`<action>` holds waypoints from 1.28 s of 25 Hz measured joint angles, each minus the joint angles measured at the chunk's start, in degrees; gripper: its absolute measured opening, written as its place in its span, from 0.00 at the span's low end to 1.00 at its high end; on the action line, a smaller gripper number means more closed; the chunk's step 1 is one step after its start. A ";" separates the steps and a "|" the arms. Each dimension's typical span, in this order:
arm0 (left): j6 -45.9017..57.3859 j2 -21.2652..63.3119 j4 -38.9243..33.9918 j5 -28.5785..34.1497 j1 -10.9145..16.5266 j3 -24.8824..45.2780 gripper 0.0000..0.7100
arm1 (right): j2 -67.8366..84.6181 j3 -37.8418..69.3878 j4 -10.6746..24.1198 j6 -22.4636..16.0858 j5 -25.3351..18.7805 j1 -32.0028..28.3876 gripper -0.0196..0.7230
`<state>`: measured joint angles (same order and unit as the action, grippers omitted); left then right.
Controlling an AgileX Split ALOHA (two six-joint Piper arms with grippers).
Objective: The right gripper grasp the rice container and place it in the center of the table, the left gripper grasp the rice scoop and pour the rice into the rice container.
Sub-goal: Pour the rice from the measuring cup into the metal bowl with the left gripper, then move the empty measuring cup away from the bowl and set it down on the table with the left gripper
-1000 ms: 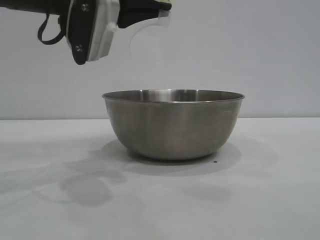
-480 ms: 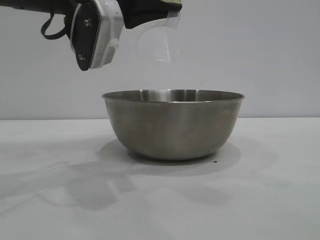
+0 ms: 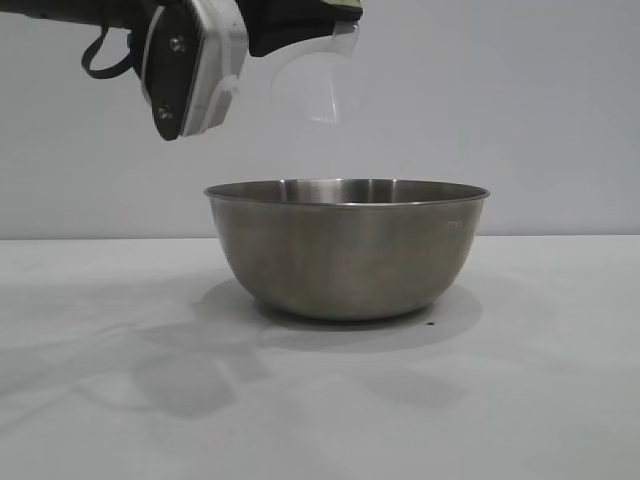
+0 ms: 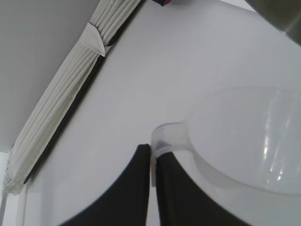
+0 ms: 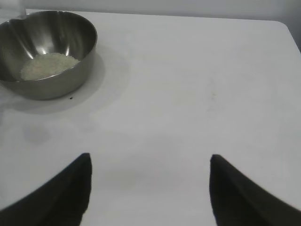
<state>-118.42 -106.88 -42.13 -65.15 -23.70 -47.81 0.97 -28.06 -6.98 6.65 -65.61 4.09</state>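
Observation:
The steel rice container (image 3: 346, 248) stands on the white table (image 3: 540, 400); the right wrist view shows it (image 5: 56, 80) with a heap of rice (image 5: 49, 65) on its floor. High above its left rim, my left gripper (image 3: 330, 15) is shut on the loop handle of the translucent rice scoop (image 3: 312, 82). In the left wrist view my left gripper (image 4: 153, 153) pinches that handle, and the rice scoop (image 4: 244, 136) looks empty. My right gripper (image 5: 149, 160) hangs open over bare table, well away from the container, with nothing between its fingers.
A tiny dark speck (image 3: 430, 322) lies on the table beside the container's base. The table's far edge and a rounded corner (image 5: 282, 23) show in the right wrist view. A pleated white curtain (image 4: 70, 89) runs along the table's side.
My left gripper has moved right and a little lower with the scoop, which now hangs nearer above the container's left rim. The container and my right gripper have stayed put.

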 joint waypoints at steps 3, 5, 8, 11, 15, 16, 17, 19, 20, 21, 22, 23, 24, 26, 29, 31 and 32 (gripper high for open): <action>4.96 -0.08 1.29 0.00 0.00 0.00 0.00 | 0.00 0.00 0.00 0.00 0.00 0.00 0.63; 9.75 -0.08 3.27 0.00 0.00 0.00 0.00 | 0.00 0.00 0.00 0.00 0.00 0.00 0.63; 17.50 -0.08 8.51 0.00 0.00 0.00 0.00 | 0.00 0.00 0.00 0.00 0.00 0.00 0.63; 24.79 -0.08 15.24 0.00 0.00 0.00 0.00 | 0.00 0.00 0.00 0.00 0.00 0.00 0.63; 39.22 -0.08 24.73 0.00 0.00 0.00 0.00 | 0.00 0.00 0.00 0.00 0.00 0.00 0.63; 44.03 -0.08 27.47 0.00 0.00 0.00 0.00 | 0.00 0.00 0.00 0.00 0.00 0.00 0.63; 47.44 -0.08 30.29 0.00 0.00 0.00 0.00 | 0.00 0.00 0.00 0.00 0.00 0.00 0.63; 54.58 -0.08 35.48 0.00 0.00 0.00 0.00 | 0.00 0.00 0.00 0.00 0.00 0.00 0.63; 58.39 -0.08 37.87 0.00 0.00 0.00 0.00 | 0.00 0.00 0.00 0.00 0.00 0.00 0.63; 61.51 -0.08 40.64 0.00 0.00 0.00 0.00 | 0.00 0.00 0.00 0.00 0.00 0.00 0.63; 65.14 -0.08 43.82 0.00 0.00 0.00 0.00 | 0.00 0.00 0.00 0.00 0.00 0.00 0.63; 68.59 -0.08 46.04 0.00 0.00 0.00 0.00 | 0.00 0.00 0.00 0.00 0.00 0.00 0.63; 71.72 -0.08 48.26 0.00 0.00 0.00 0.00 | 0.00 0.00 0.00 0.00 0.00 0.00 0.63; 76.23 -0.08 53.74 0.00 0.00 0.00 0.00 | 0.00 0.00 0.00 0.00 0.00 0.00 0.63; 81.17 -0.08 61.69 0.00 0.00 0.00 0.00 | 0.00 0.00 0.00 0.00 0.00 0.00 0.63; 83.55 -0.08 64.98 0.00 0.00 0.37 0.00 | 0.00 0.00 0.00 0.00 0.00 0.00 0.63; 84.80 -0.08 66.01 0.00 0.00 0.68 0.00 | 0.00 0.00 0.00 0.00 0.00 0.00 0.63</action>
<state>-33.62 -106.96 23.87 -65.15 -23.70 -47.13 0.97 -28.06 -6.98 6.65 -65.61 4.09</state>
